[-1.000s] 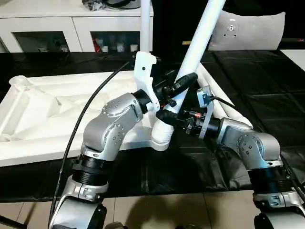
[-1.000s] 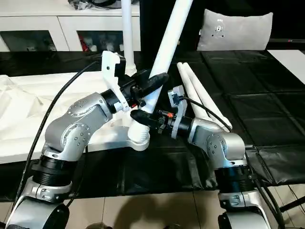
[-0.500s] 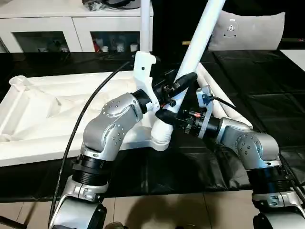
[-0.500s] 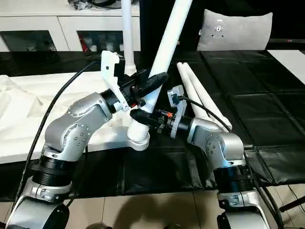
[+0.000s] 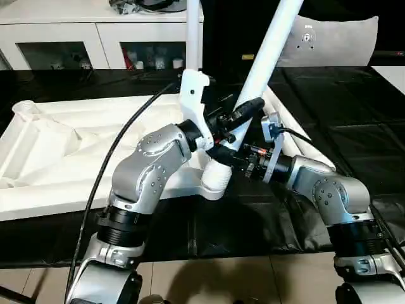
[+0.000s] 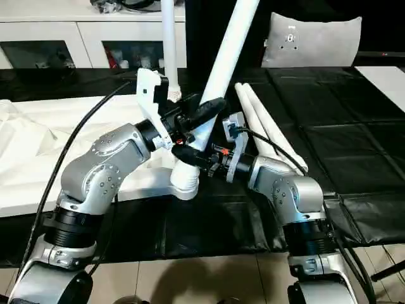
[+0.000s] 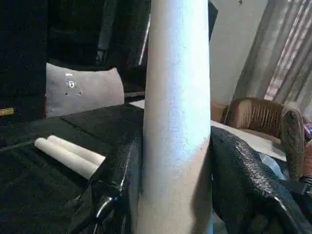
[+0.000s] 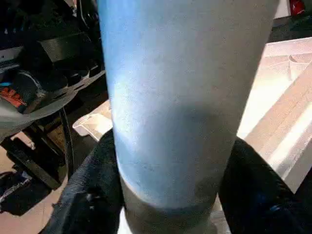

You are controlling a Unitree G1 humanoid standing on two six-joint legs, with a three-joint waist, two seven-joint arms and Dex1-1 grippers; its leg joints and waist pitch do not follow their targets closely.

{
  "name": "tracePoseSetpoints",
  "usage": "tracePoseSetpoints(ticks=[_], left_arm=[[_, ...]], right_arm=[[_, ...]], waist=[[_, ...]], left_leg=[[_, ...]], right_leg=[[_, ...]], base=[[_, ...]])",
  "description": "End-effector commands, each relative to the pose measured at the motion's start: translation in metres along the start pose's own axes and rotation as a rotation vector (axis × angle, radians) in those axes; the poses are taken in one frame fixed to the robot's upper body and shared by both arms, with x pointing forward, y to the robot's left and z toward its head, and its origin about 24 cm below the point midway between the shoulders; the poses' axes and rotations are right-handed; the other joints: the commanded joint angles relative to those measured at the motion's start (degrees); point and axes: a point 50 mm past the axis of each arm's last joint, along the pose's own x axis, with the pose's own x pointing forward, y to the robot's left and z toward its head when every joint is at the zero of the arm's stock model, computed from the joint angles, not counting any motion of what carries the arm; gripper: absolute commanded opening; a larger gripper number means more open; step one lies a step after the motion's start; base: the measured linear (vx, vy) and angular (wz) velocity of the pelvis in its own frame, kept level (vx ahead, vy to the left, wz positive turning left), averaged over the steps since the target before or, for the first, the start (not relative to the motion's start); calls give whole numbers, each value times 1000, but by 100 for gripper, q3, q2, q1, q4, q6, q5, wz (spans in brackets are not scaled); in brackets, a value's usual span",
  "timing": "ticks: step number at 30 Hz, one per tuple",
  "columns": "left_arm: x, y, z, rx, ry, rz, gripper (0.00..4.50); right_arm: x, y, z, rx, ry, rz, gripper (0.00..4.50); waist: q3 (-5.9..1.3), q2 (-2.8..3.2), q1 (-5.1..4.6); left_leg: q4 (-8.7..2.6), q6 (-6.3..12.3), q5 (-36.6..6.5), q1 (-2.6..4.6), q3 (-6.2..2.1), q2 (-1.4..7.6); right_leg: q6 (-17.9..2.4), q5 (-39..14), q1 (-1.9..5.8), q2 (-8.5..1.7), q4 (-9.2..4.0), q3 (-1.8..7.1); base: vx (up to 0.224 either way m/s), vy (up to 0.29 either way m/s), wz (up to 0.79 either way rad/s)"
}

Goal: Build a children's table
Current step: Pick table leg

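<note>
So the upturned white tabletop (image 5: pixel 57 149) lies on the black mat, and at its near corner socket (image 5: pixel 214 183) the left gripper (image 5: pixel 235 122) and right gripper (image 5: pixel 223 154) both clasp the tilted leg (image 5: pixel 269 47), two spare legs (image 6: pixel 266 130) beside it.

Behind the black mat (image 5: pixel 354 133) stands a white cabinet (image 5: pixel 101 31) with glass doors, a grey cushion (image 5: pixel 329 41) just beside it.
</note>
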Motion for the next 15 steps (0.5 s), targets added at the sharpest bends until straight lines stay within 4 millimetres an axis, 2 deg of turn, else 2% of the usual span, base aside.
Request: tracePoseSetpoints(ticks=[1,2,5,7,11,12,15], left_arm=[[1,-3,1,0,-6,-15,182],[2,-3,1,-3,-4,-18,182],[2,-4,0,-8,0,-20,182],[3,-7,1,-50,-1,-53,252],[3,-16,4,-78,-18,-127,255],[1,-26,5,-92,-26,-199,291],[-1,-35,4,-97,-25,-268,294]], right_arm=[[0,-4,4,3,1,-53,223],[0,-4,4,2,-5,-56,203],[0,-4,4,-17,-15,-63,196],[2,-6,3,-39,-24,-100,190],[4,-10,3,-58,-51,-166,190],[5,-12,2,-61,-47,-198,189],[6,-13,1,-72,-38,-212,189]], waist=[[-461,-81,-5],[-468,-75,-6],[-468,-68,-8],[-466,-66,-9],[-466,-62,-13],[-462,-64,-13],[-463,-64,-13]], left_leg=[[-316,260,-282,-34,67,33],[-310,258,-286,-37,69,29],[-313,259,-304,-33,66,33],[-315,245,-298,-33,68,36],[-318,200,-290,-31,67,36],[-323,197,-331,-22,67,38],[-331,181,-298,-20,70,50]], right_leg=[[-772,-1226,422,-227,-416,247],[-770,-1207,427,-227,-414,248],[-792,-1169,424,-224,-413,246],[-813,-1143,422,-227,-406,247],[-845,-1162,416,-232,-403,247],[-855,-1177,414,-234,-403,249],[-942,-1125,414,-237,-385,256]], base=[[0,0,0],[0,0,0],[0,0,0],[0,0,0],[0,0,0],[0,0,0],[0,0,0]])
